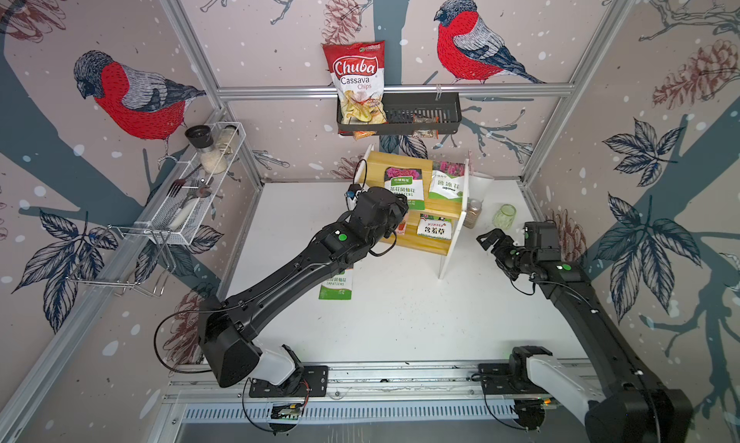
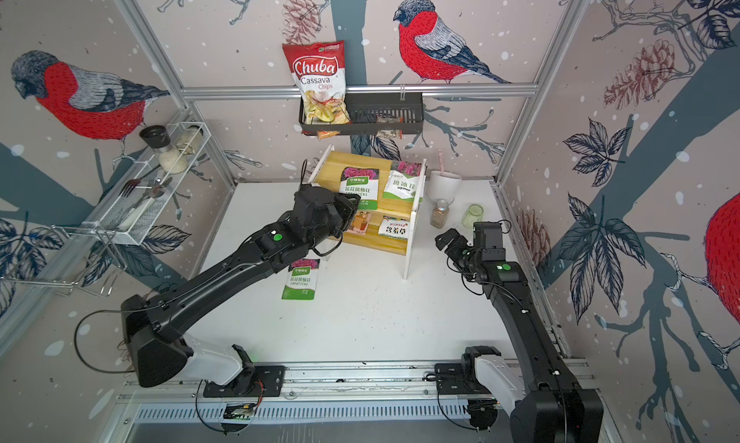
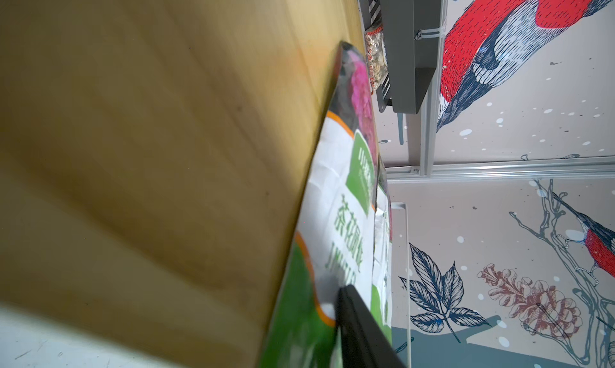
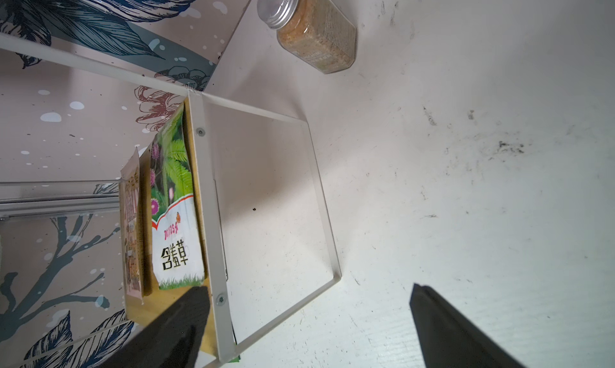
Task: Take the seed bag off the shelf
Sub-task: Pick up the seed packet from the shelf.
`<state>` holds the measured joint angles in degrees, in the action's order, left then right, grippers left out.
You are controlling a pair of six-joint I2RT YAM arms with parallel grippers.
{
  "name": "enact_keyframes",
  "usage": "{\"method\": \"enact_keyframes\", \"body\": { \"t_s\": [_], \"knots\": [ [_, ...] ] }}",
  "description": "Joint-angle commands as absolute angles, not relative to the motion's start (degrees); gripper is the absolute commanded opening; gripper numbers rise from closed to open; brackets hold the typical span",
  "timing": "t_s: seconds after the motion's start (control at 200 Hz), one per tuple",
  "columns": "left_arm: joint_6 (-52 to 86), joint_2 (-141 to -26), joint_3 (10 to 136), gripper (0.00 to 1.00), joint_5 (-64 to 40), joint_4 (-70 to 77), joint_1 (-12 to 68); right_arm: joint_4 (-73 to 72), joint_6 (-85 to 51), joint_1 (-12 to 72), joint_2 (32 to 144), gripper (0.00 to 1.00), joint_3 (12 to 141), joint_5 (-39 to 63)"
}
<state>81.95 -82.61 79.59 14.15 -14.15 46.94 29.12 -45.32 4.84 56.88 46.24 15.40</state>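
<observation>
Left pincer (image 2: 353, 202) at upper seed bag (image 2: 359, 184) on shelf (image 2: 331, 168)

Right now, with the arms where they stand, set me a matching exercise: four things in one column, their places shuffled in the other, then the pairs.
Things:
1. chips bag
2. spice jar
3. fork
4. mimosa seed bag

Places:
A. on the lower board of the shelf
B. on the table, beside the shelf
C. in the black basket on the back wall
D. in the white wire rack

Pairs: 1-C, 2-B, 3-D, 4-A
</observation>
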Motion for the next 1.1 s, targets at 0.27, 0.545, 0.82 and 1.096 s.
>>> {"method": "enact_keyframes", "body": {
  "t_s": [0.27, 0.545, 0.82, 1.096],
  "knots": [
    [79.8, -82.2, 78.4, 0.57, 12.0, -18.9, 46.9, 27.5, -46.2, 5.0, 56.7, 1.00, 45.8, 15.2],
    [79.7, -80.0, 77.6, 0.56, 11.6, -20.8, 47.0, 27.1, -46.6, 5.1, 56.4, 1.00, 45.1, 15.4],
    [79.1, -79.2, 77.7, 0.54, 12.0, -21.0, 47.0, 27.4, -46.6, 5.8, 56.5, 1.00, 45.9, 15.9],
    [78.7, -80.0, 79.3, 0.54, 12.0, -21.1, 47.0, 25.2, -46.4, 8.2, 53.4, 1.00, 55.8, 17.3]
  ]
}}
